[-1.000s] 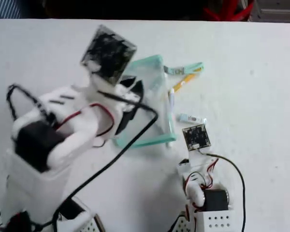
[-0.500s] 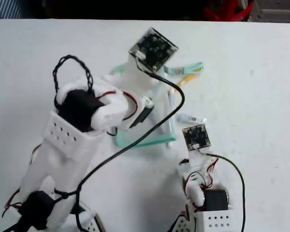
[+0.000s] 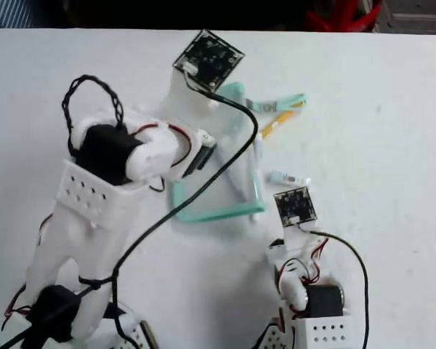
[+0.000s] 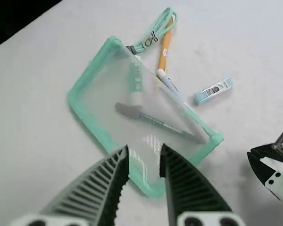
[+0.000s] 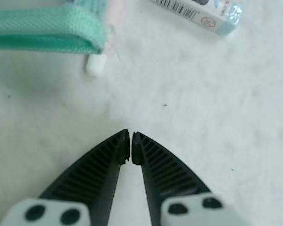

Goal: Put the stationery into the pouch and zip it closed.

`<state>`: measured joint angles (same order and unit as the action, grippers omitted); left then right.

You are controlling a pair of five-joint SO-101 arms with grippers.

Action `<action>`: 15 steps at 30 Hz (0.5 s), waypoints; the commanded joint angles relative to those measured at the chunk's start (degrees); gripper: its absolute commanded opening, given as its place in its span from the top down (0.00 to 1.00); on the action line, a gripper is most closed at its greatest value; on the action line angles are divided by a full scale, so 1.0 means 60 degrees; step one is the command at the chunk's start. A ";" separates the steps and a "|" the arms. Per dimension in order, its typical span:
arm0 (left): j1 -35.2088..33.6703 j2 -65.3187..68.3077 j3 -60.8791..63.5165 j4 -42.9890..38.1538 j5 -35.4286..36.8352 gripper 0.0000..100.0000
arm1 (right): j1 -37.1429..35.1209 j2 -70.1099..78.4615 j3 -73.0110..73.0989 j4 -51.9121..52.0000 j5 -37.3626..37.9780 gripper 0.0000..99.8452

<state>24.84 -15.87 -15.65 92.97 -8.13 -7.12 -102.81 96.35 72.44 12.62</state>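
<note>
White table [image 3: 392, 109] carries a clear pouch [image 4: 90, 70] with mint edging, lying flat near its middle. The left end effector [image 4: 144, 148] hangs above one edge of the pouch, fingers slightly parted and empty. The right end effector [image 5: 131, 136] sits low by a pouch corner, fingertips pressed together, holding nothing. An orange pen [image 4: 165, 49], a white pen [image 4: 172, 89] and a small packet [image 4: 213, 90] lie just outside the pouch.

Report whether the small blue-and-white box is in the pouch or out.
Out: the small blue-and-white box lies on the white table, apart from the clear mint-edged pouch.
</note>
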 commanded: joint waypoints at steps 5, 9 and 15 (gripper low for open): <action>0.0593 -0.0007 0.0894 -0.1275 0.1070 0.72 | -0.0007 -0.0051 0.0088 -0.0007 -0.0029 0.98; 0.1516 0.0022 0.0923 -0.1861 0.0777 0.73 | -0.0007 -0.0051 0.0088 -0.0007 -0.0029 0.98; 0.1575 0.0022 0.1905 -0.3209 0.0850 0.71 | -0.0007 -0.0051 0.0088 -0.0007 -0.0029 0.98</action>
<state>33.63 -15.52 -7.30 78.90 -2.77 -7.12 -102.81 96.35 72.44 12.62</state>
